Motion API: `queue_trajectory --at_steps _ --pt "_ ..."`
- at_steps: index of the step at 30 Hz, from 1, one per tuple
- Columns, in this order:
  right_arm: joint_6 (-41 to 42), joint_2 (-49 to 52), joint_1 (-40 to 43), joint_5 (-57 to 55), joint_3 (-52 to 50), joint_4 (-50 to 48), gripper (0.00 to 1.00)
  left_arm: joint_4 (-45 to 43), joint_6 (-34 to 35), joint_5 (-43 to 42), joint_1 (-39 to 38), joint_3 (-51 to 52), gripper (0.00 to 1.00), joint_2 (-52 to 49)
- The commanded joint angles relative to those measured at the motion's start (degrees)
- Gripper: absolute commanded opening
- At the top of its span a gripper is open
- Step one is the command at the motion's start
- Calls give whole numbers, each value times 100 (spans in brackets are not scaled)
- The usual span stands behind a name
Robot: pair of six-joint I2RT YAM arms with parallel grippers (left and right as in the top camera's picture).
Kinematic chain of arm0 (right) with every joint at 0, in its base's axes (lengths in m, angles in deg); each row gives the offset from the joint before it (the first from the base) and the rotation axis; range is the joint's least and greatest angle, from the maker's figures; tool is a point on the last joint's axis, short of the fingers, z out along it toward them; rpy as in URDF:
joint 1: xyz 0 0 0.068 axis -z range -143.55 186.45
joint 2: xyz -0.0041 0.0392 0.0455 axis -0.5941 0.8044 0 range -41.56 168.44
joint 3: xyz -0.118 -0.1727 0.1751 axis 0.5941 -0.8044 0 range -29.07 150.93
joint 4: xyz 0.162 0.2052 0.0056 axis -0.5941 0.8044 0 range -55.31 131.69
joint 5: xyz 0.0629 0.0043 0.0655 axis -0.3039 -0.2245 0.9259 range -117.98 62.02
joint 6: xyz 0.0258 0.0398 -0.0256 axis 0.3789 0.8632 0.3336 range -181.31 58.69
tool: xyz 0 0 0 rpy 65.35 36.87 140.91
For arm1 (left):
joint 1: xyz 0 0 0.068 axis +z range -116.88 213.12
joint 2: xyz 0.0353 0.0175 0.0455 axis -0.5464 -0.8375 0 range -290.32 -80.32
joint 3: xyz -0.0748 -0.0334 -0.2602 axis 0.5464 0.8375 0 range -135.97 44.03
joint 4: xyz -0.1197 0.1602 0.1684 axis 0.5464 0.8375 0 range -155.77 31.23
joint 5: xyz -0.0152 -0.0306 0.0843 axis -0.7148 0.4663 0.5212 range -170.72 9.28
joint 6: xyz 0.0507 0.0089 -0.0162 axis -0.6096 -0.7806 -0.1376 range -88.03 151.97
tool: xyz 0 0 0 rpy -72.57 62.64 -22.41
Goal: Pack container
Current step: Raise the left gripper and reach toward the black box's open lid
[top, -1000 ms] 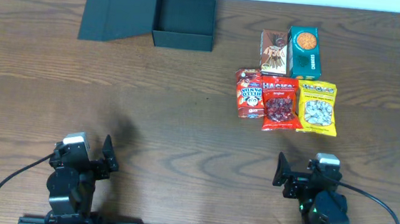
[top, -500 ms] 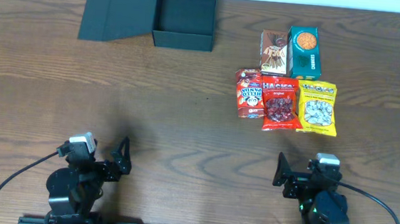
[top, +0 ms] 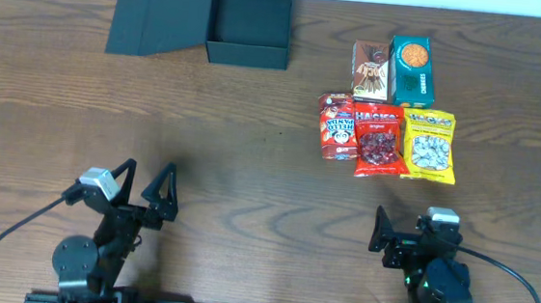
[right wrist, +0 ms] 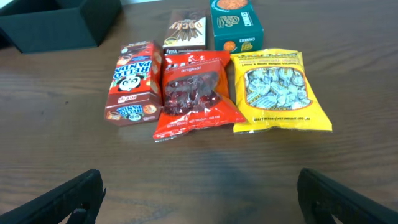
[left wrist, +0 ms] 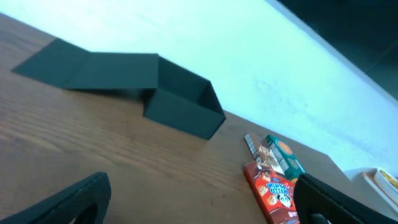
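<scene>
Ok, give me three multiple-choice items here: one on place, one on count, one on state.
1. Where does the container stand relative to the snack packs?
A. To their left, near the table's far edge
B. Between the two arms
C. To their right

2. How many snack packs lie on the table?
A. Three
B. Five
C. Seven

3. How is the container's flap lid?
A. Shut over the box
B. Open, spread out to the left
C. Torn off

1 A: overhead shows it up left of them.
2 B: brown carton, teal carton, red box, red bag, yellow bag.
3 B: the flap spreads leftward from the open box.
</scene>
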Motion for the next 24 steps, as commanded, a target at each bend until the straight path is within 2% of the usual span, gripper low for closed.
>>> queue_trajectory --at_steps 1,6,12,17,24 --pt "-57 -37 26 2 -55 4 99 -216 17 -114 35 -2 95 -691" --pt "-57 -37 26 2 -55 4 99 -518 -146 -243 35 -302 95 -2065" --pt "-57 -37 26 2 -55 4 99 -507 -590 -258 35 -1394 95 -3757" --pt "-57 -37 26 2 -55 4 99 -457 -520 -468 28 -2695 95 -5471" --pt "-57 -37 26 2 -55 4 99 -435 -9 -772 -345 -4516 95 -7399"
